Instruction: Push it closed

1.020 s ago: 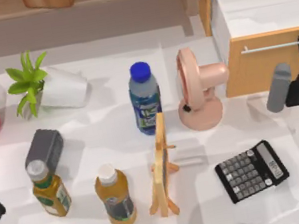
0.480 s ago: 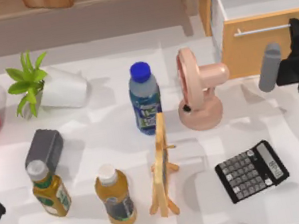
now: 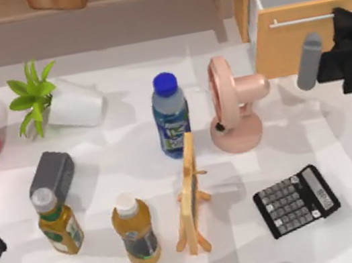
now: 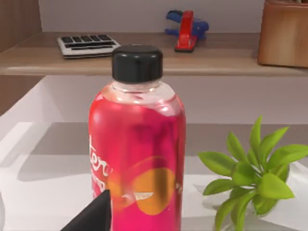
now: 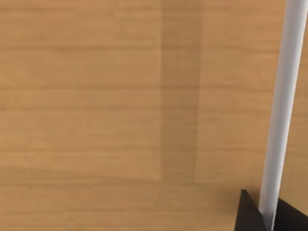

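Pressing drawer [image 3: 293, 42] front – right tool [image 3: 351, 39], grip state unclear, pink fan [image 3: 234, 111] nearby, left arm parked

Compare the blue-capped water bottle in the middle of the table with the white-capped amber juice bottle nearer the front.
The blue-capped clear water bottle holds a pale liquid and wears a blue and green label; the white-capped amber juice bottle holds golden-brown liquid and has a dark label. The water bottle stands beside the pink desk fan, the juice bottle beside the wooden easel frame. Both stand upright on the table with caps on.
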Motion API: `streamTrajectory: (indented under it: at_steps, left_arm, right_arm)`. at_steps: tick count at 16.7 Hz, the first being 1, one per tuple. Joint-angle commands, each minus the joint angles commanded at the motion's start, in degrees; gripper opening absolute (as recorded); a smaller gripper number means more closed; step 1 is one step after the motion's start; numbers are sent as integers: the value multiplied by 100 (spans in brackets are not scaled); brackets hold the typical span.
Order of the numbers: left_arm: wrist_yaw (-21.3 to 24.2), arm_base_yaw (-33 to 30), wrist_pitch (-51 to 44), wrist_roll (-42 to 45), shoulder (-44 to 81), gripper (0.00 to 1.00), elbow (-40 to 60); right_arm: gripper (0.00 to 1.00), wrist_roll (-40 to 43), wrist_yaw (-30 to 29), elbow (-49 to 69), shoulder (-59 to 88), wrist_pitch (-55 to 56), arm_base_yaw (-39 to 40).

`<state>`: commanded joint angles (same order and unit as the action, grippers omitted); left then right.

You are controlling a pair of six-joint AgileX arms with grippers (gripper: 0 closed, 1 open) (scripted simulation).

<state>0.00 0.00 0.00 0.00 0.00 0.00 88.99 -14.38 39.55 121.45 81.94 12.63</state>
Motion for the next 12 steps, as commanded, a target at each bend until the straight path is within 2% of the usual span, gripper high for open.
streamTrajectory:
  at_steps: [5,12]
  left_arm:
    - [0,0,0,0,0,100,0]
    - [0,0,0,0,0,100,0]
  right_arm:
    - [0,-5,123,673,300,-437,-123]
    - [0,-21,130,784,320,-495,-127]
